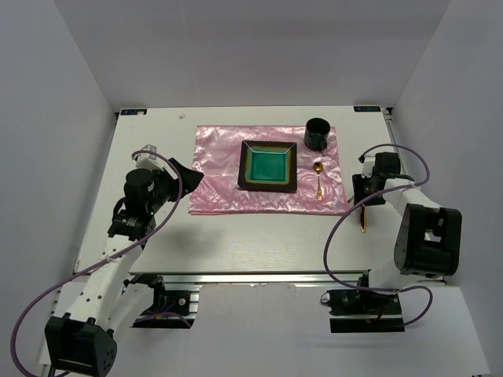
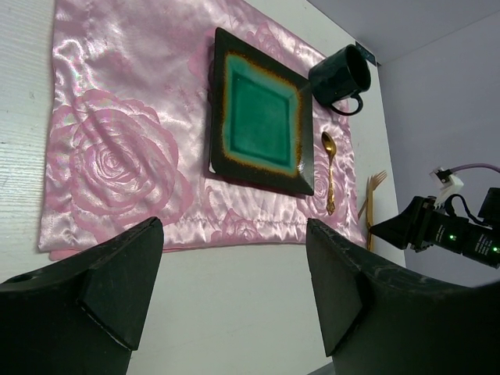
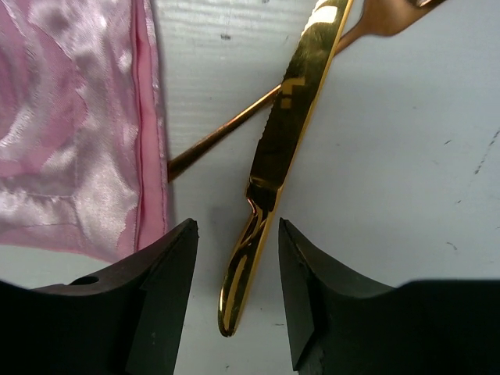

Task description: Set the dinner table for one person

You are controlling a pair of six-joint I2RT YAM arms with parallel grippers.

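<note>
- Cutlery is what I am working on: I am holding the right gripper low over the gold knife, which is lying on the dinner table just off the right edge of the pink placemat.
- Its fingers are standing at a middling gap, one on each side of the knife handle. Table is showing on both sides, so I am judging that they are not yet pinching it.
- The knife is lying across the handle of a gold fork. I am straddling the knife's handle end, away from that crossing, probably so that only the knife comes up.
- The left gripper is hanging with its fingers wide and nothing between them, near the placemat's left edge and well apart from the cutlery. I am reading that as leaving room for the right arm.
- The dinner table is running under everything, from the arm bases to the far wall, with the placemat lying flat on its far middle.
- The square plate is sitting roughly mid-placemat, its green well carrying nothing.
- The dark mug is standing upright on the placemat's far right corner. Its inside is too dark for me to tell what it holds.
- A gold spoon is lying on the placemat just right of the plate.
</note>
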